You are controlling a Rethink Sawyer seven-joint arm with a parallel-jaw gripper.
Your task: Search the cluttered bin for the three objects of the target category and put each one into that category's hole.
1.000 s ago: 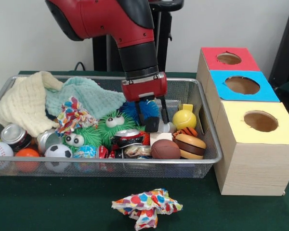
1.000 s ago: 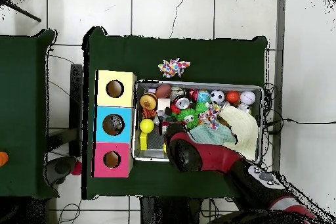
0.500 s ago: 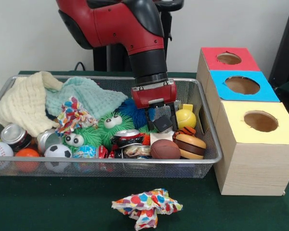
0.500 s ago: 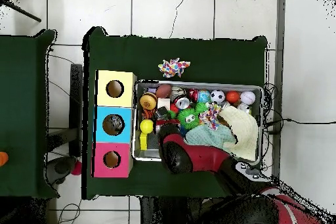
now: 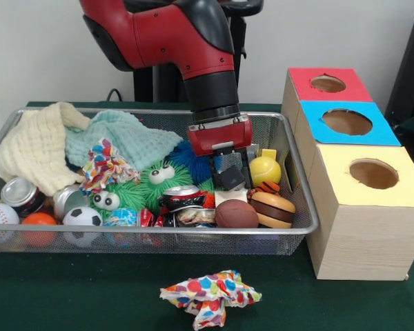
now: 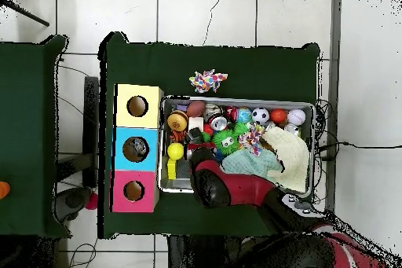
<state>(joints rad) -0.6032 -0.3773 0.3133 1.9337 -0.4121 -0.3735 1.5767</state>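
The wire mesh bin [image 5: 159, 233] is full of toys, cans and cloths; it also shows in the overhead view [image 6: 235, 100]. My gripper [image 5: 229, 172] hangs low in the bin's right part. It is open and holds nothing that I can see. It is just left of a yellow tennis ball [image 5: 264, 169], above a brown football [image 5: 236, 214] and right of a blue fuzzy ball [image 5: 192, 157]. The blue-topped box's hole [image 5: 346, 122] is the middle one of three boxes to the right of the bin, and also shows in the overhead view [image 6: 136, 149].
A hamburger toy [image 5: 272, 209], green fuzzy toys [image 5: 159, 181], a crushed can [image 5: 183, 197], a soccer ball [image 5: 83, 219], a baseball [image 5: 0, 215] and cream [image 5: 34, 148] and teal [image 5: 127, 138] cloths lie in the bin. A spotted cloth [image 5: 210, 296] lies on the table in front.
My gripper has moved towards the picture's right in the front view, from over the blue fuzzy ball to beside the yellow tennis ball. In the last half second it barely moved.
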